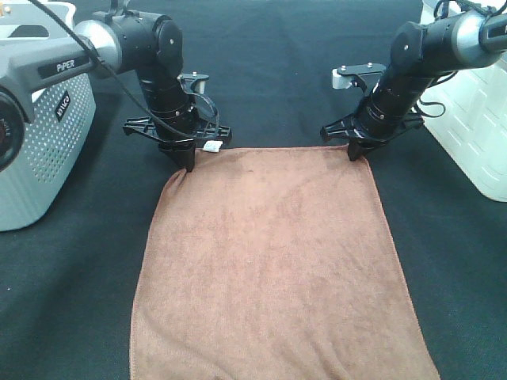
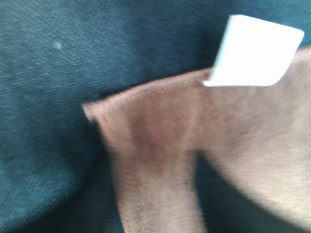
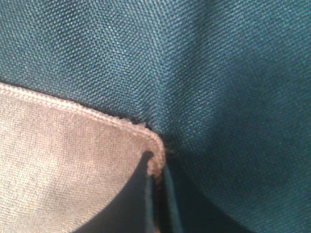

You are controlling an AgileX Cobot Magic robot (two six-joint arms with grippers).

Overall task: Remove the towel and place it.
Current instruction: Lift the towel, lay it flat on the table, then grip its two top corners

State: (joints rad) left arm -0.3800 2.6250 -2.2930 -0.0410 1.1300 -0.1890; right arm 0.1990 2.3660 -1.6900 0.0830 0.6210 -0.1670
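The brown towel [image 1: 269, 261] lies spread flat on the black cloth table [image 1: 71, 301], its near edge running out of view. My left gripper [image 1: 188, 162] stands on the far left corner, fingertips apart on either side of it, next to the small white tag [image 1: 211, 146]. The left wrist view shows that corner [image 2: 160, 136] bunched into a fold beside the tag [image 2: 255, 51]. My right gripper [image 1: 354, 152] stands on the far right corner, fingertips together on it. The right wrist view shows the stitched corner [image 3: 58, 160] curling up at the tip.
A grey perforated plastic basket [image 1: 40, 134] stands at the left edge. A white plastic crate [image 1: 475, 119] stands at the right edge. Black cloth stretches behind the towel and along both of its sides.
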